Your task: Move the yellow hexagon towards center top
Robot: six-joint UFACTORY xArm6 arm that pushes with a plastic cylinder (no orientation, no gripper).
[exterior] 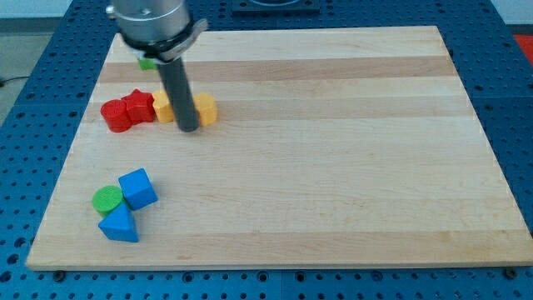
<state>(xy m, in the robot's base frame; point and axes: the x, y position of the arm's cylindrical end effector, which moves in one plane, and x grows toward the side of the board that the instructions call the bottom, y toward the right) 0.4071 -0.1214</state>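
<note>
We see the board [333, 167], a pale wooden top lying on a blue perforated table [508, 50]. Coming down from the view's top left is our rod [176, 87], dark and straight under a grey housing. It carries no jaws, so it grips nothing; it can only push.

My tip [188, 131] sits on the board in the upper left, right in the middle of a row of blocks. The yellow hexagon [205, 109] lies just to the view's right of the rod, touching it or nearly so, partly hidden behind it. On the rod's other side another yellow block [163, 107] peeks out, shape unclear. Further to the view's left come a red star [138, 106] and a red cylinder [116, 115], packed close together.

Above the row, near the housing, a sliver of a green block [146, 62] shows.

Down at lower left, well apart from the tip, three blocks cluster: a blue cube [137, 188], a green cylinder [107, 199] and a blue triangle [119, 225], all touching.
</note>
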